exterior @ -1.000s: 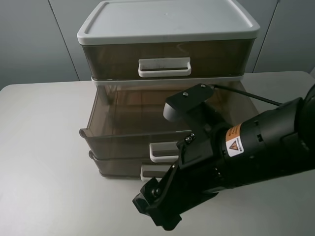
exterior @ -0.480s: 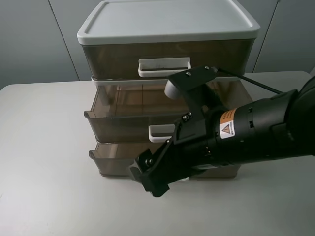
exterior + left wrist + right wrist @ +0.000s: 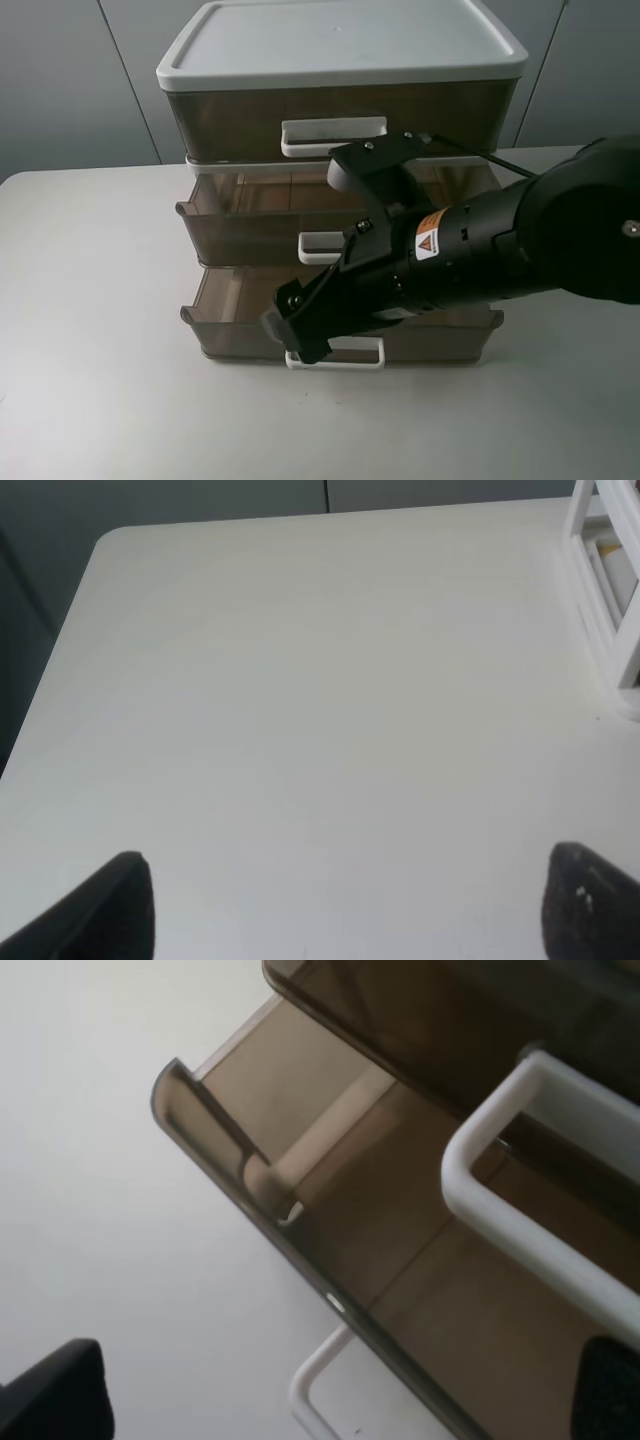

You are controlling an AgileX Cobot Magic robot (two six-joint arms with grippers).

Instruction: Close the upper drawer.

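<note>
- Right gripper (image 3: 298, 335): arm comes in from 3 o'clock and crosses the front of the cabinet (image 3: 340, 45), with the tips toward 8 o'clock. The fingers are spread wide and hold nothing. Judged reason: a push on a drawer front needs no grasp, so the wrist and finger body serve as the pushing face.
- Contact with the drawer front cannot be confirmed, because the arm hides that spot in the high view.
- Left gripper (image 3: 350, 905): also spread wide and empty, over bare table (image 3: 90, 300). It looks parked clear of the working lane.
- Target: the topmost drawer (image 3: 230, 115) sits flush. I therefore take the upper drawer (image 3: 250, 238) to be the higher of the two that stand out.
- Location: at 12 o'clock on the table, middle tier of the stack, directly behind the right arm.
- Look: smoky brown translucent plastic with a white loop handle (image 3: 318, 246) at front centre. No contents visible.
- It projects a little from the frame and is not yet flush. It appears square to the cabinet.
- Lower drawer (image 3: 225, 320) is pulled out further, and its handle (image 3: 345, 358) is at 6 o'clock of the gripper tips.
</note>
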